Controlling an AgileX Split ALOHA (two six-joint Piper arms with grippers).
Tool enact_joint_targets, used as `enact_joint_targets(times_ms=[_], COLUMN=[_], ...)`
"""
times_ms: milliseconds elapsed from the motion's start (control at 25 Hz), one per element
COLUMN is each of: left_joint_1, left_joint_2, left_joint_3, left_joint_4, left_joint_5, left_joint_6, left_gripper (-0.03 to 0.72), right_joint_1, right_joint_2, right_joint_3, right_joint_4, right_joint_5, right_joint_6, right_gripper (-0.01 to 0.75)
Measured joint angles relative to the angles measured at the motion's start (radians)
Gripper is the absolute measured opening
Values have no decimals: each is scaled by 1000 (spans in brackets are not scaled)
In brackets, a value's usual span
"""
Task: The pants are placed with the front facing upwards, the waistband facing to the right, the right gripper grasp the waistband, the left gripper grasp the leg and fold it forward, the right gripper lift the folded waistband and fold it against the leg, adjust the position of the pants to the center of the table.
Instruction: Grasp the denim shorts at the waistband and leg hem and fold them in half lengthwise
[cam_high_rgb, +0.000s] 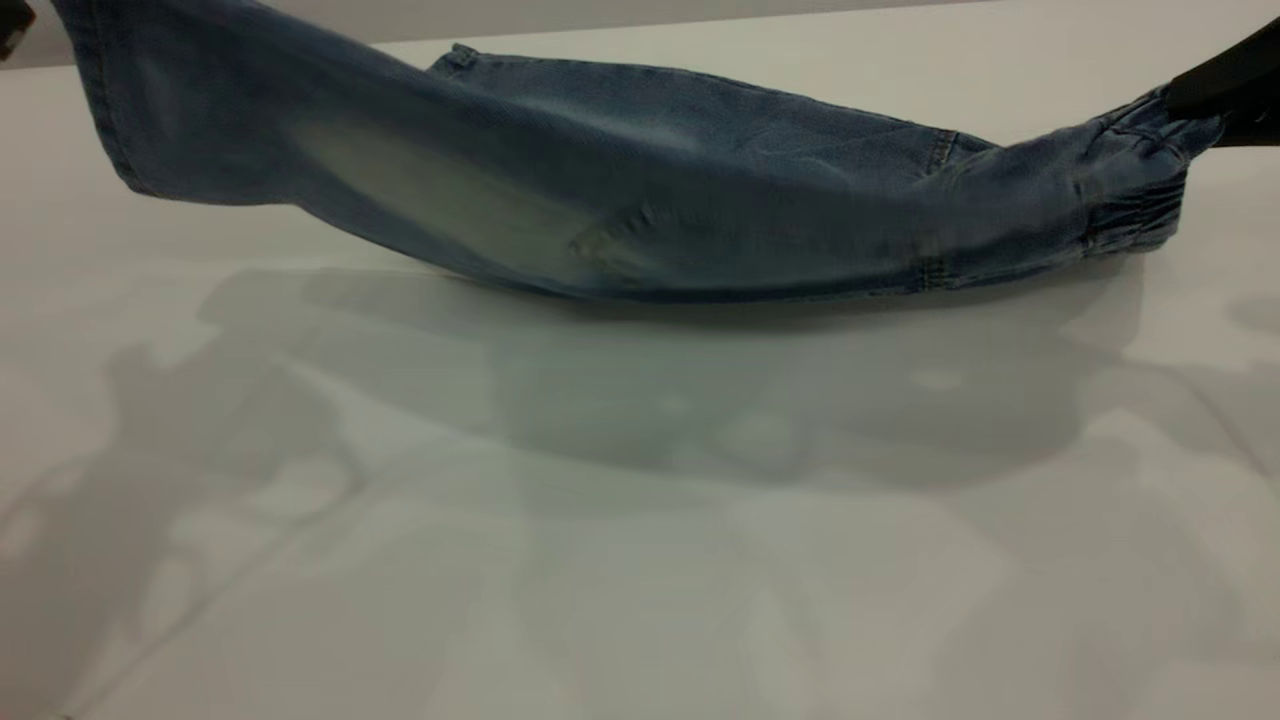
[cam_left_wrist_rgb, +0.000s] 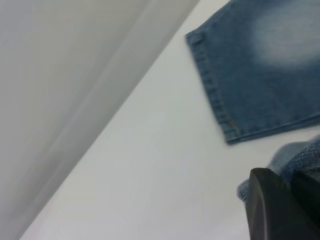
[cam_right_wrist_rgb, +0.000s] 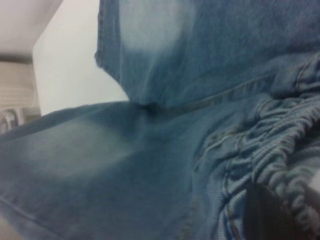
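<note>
Exterior view: both claws clamp the pants (cam_high_rgb: 640, 190); both wrist views show the flat hem.

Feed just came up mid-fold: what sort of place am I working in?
Probably a bare lab-style test bench: a plain white table, a blank wall behind, and only denim pants held up by the left pincer and right pincer.

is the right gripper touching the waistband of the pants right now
Touching. In the exterior view the right gripper pinches the gathered waistband of the pants and holds that end up off the table.
</note>
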Motion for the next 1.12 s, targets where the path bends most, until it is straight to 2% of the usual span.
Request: enact_joint_targets(times_ms=[200,400,800,1120], left_joint_1=[9,7,6,5], left_joint_2=[115,281,566,664], left_joint_3=[-61,-175,-441,-523], left_joint_4=[-1,-1,25,31], left_joint_5=[-106,-153,-155,-177], left_joint_6=[0,0,3,3], left_gripper=[69,69,69,69], right_joint_1=[0,0,0,0], right_joint_2=[0,0,2,14], right_joint_3=[0,0,0,-7], right_joint_4=[56,132,251,307], right_joint_5=[-61,-134,-242,-276], right_joint_6=[0,-11,-85,-146], right_gripper=[39,39,39,39])
